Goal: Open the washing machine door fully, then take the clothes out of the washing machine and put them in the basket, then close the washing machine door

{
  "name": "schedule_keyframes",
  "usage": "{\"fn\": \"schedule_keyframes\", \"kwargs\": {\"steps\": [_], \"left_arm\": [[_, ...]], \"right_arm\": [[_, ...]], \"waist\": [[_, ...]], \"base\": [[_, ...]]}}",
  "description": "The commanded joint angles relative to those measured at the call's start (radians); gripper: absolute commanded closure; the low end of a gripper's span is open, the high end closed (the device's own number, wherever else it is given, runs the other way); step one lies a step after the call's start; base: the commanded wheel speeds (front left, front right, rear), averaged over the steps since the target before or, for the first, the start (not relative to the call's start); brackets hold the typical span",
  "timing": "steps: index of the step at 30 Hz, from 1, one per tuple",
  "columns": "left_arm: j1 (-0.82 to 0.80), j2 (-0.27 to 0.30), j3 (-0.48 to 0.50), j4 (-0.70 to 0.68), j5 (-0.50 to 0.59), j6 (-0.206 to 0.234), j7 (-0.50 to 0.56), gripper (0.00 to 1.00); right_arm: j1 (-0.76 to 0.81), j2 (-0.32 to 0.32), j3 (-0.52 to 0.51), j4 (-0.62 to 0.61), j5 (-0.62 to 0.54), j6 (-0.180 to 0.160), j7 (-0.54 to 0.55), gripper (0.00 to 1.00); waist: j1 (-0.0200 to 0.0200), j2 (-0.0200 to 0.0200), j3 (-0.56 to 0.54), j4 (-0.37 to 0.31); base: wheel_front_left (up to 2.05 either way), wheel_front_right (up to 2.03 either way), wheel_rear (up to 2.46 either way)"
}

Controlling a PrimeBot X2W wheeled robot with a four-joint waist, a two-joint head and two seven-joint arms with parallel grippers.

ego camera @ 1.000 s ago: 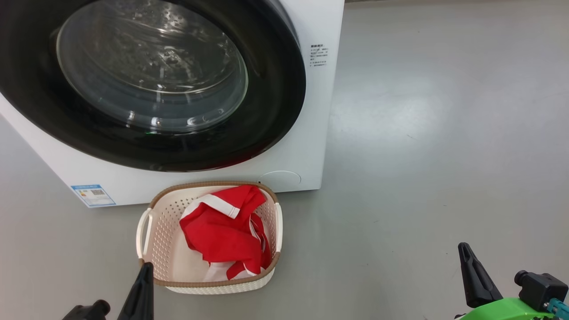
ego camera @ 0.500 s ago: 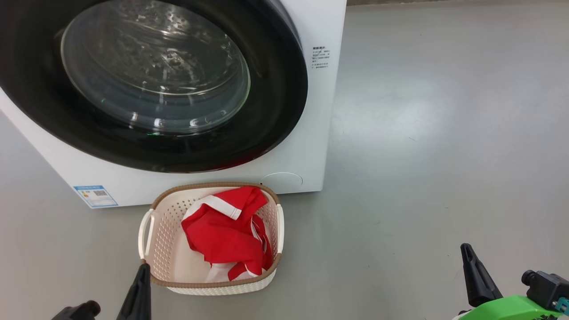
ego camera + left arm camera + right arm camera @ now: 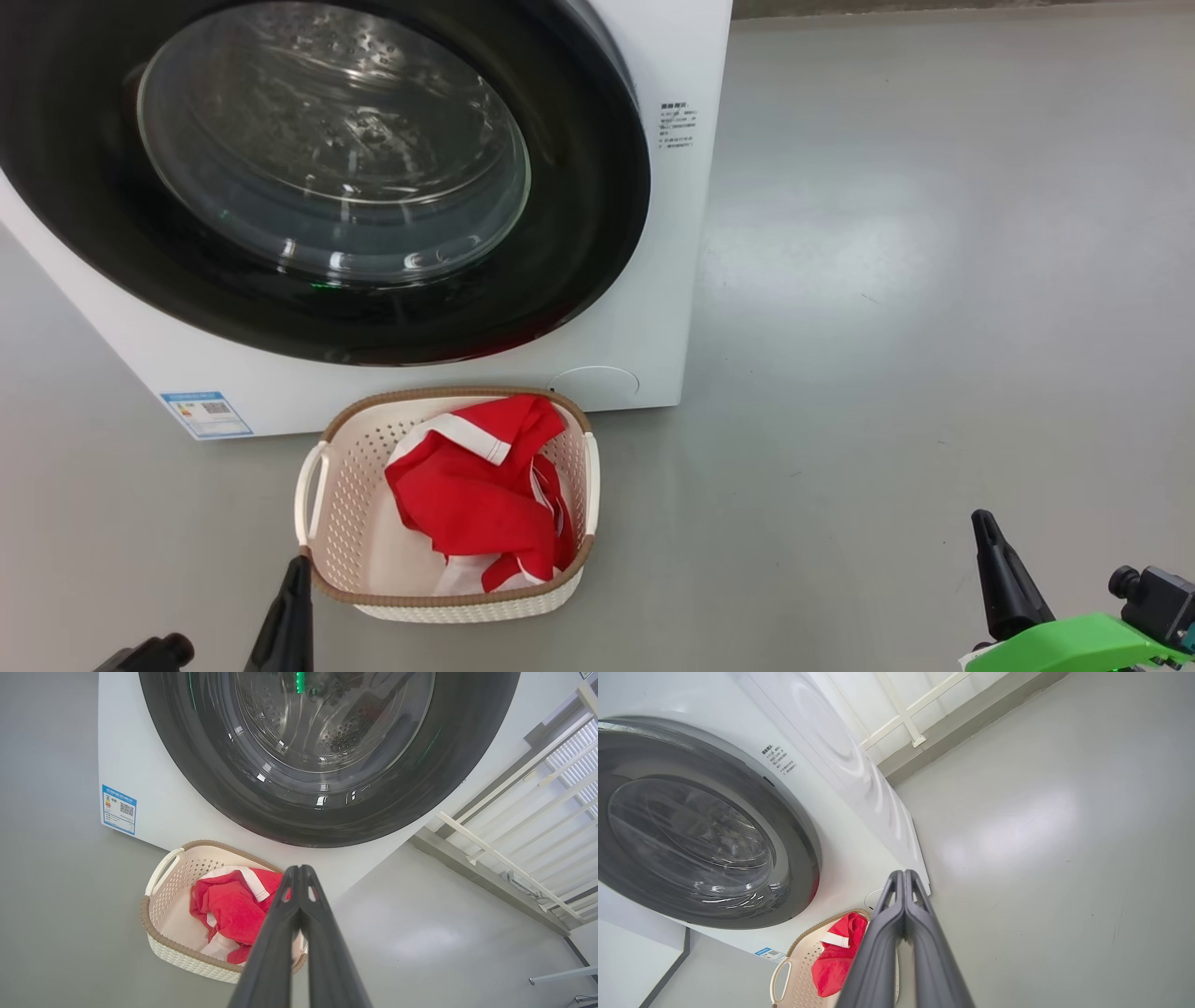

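Head view: the left gripper (image 3: 299, 566) has its two fingers pressed together and holds nothing. Its tip lies at the near left corner of the basket (image 3: 345, 485); contact with the rim cannot be confirmed. The clothes (image 3: 476, 504) lie heaped in the basket, just ahead and to the right of that tip. The right gripper (image 3: 982, 523) is likewise pinched closed and empty over the grey floor (image 3: 887, 327), with the basket well apart to its left. Beyond both grippers the washing machine (image 3: 672, 280) stands with the washing machine door (image 3: 597, 187) seated flush against its front. A blue label (image 3: 205, 413) sits at the machine's lower corner, ahead and to the left of the left gripper. Left wrist view: the fingers meet at the tip, with the red fabric directly behind it, the basket below and to the left, and the door glass above. Right wrist view: the fingers are together, the basket and clothes are low to their left, and the door is further up on the left.
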Motion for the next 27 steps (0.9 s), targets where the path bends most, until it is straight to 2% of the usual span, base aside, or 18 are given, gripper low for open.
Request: {"fn": "schedule_keyframes", "kwargs": {"steps": [1, 27], "left_arm": [[-0.027, 0.008, 0.018, -0.030, -0.025, -0.002, 0.007, 1.00], [-0.047, 0.006, 0.037, -0.041, -0.296, -0.003, 0.084, 1.00]], "right_arm": [[-0.040, -0.010, -0.004, -0.027, 0.029, 0.000, 0.007, 1.00], [-0.072, -0.010, -0.016, -0.042, 0.270, -0.001, 0.082, 1.00]], "waist": [[-0.0001, 0.0000, -0.001, 0.001], [-0.0001, 0.0000, -0.016, 0.010]], "base": [[0.00, 0.00, 0.00], [0.00, 0.00, 0.00]]}}
